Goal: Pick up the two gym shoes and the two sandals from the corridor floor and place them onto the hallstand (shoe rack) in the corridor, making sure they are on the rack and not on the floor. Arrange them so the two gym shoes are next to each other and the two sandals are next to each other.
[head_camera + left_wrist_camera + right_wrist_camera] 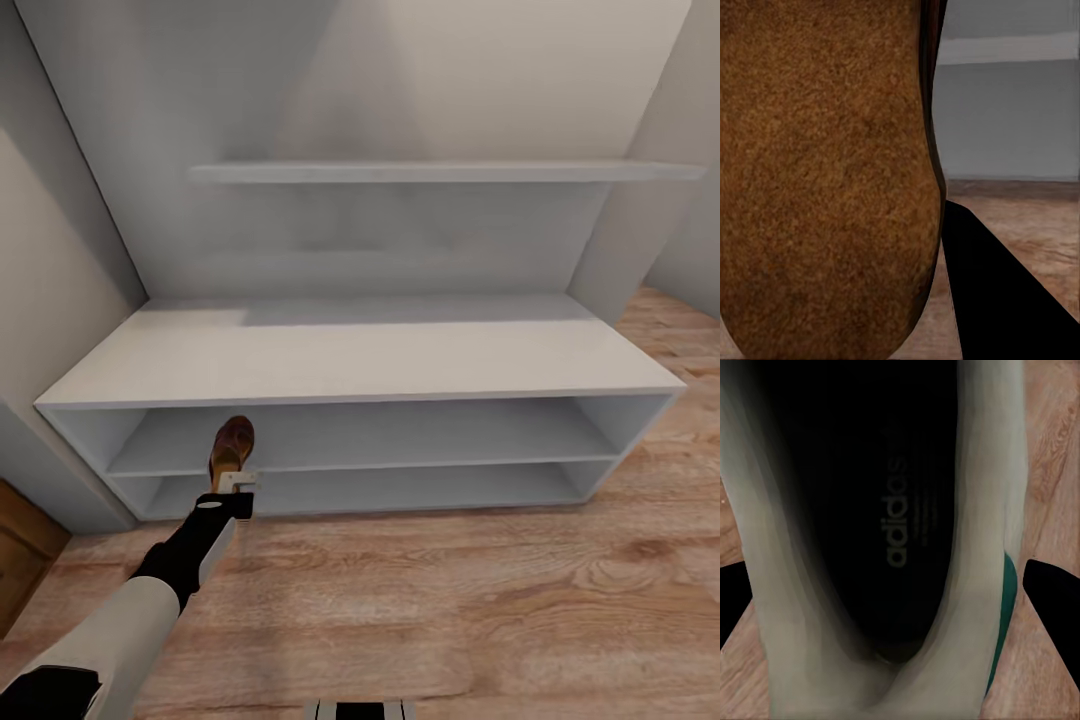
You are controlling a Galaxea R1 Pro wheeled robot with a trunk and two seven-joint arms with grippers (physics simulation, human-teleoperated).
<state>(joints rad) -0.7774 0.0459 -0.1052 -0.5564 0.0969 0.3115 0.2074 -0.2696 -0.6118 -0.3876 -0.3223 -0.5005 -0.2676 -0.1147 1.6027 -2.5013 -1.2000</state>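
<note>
The left gripper [236, 481] is seen at about seven o'clock in the head view, at the end of a black and pale-grey arm, and it is clamped on a brown sandal [231, 446]. The sandal is held with its toe pointing away from the robot, just in front of the left part of the hallstand [360, 355], level with the edge of the upper of the two low open shelves; whether it touches that shelf cannot be told. In the left wrist view the sandal's grainy brown surface [825, 180] is seen very close, with one dark finger [997, 292] beside it, and the grey rack and a strip of corridor floor [1035, 217] are seen behind. Toward three o'clock in the head view the bench top is bare and pale grey, a wall shelf [440, 172] is fixed above it at twelve o'clock, and wood-grain planks are spread from five o'clock to three o'clock. In the right wrist view a white gym shoe [982, 510] with a green side stripe is seen from above, its dark opening facing the camera, with dark fingers [1054, 600] at both of its sides above the planks; it appears to be gripped by the right gripper [892, 607].
</note>
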